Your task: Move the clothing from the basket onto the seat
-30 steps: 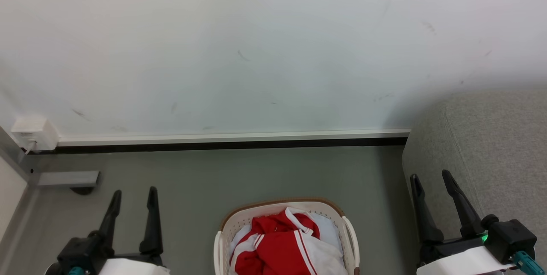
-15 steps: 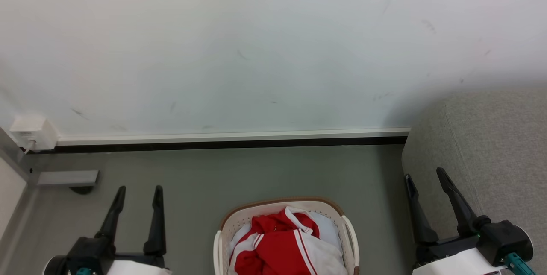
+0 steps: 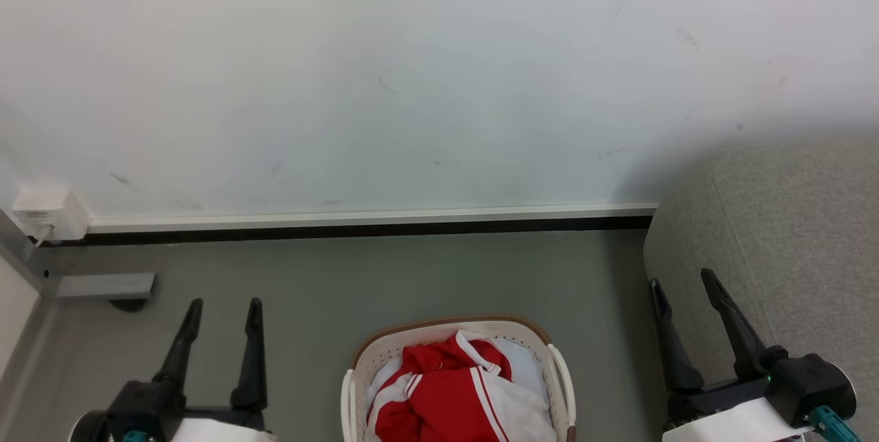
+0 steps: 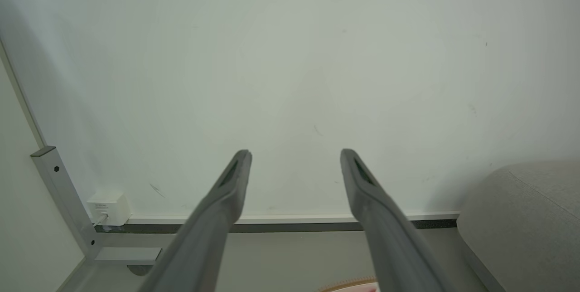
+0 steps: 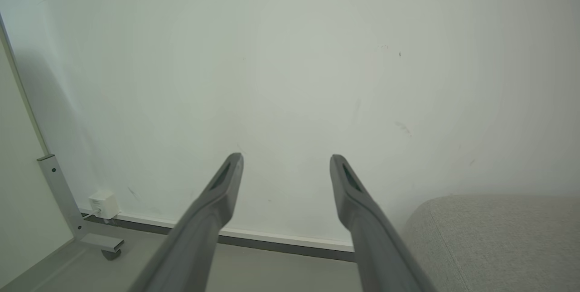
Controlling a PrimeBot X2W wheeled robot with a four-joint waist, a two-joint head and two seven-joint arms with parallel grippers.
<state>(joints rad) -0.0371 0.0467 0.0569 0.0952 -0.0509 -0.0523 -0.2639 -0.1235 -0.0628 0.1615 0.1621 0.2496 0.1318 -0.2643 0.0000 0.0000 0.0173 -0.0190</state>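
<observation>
Though spread wide and empty, poised for work: left gripper (image 3: 225, 301) and right gripper (image 3: 681, 278), fingers pointing off toward the wall (image 3: 412, 71), nothing between them, nothing touched.

Nearest, between the two grippers and short of their fingertips: the laundry basket (image 3: 384, 356), oval, perforated, brown-rimmed, standing on the grey floor (image 3: 384, 270). Heaped inside it, the red-and-white clothing (image 3: 453, 397), lying over a pale liner cloth (image 3: 529, 363). Well inward of the left gripper, well inward of the right; apart from both.

Just beside the right gripper, on its outer side and stretching past its fingertips: the grey sofa seat (image 3: 790, 222), bare of garments as far as visible.

Farther, beyond both sets of fingertips: open floor, a white skirting strip (image 3: 371, 212), then the scuffed white wall. Far out past the left gripper's outer side, a small white socket box (image 3: 47, 212).

Judged the opening step: reaching for a first garment, none moved yet. Next calls for bending lower and swinging one open gripper inward over the heap, likely the right, being closest to the seat; then closing on a thick fold of red fabric, lifting clear of the rim, carrying outward onto the sofa.
</observation>
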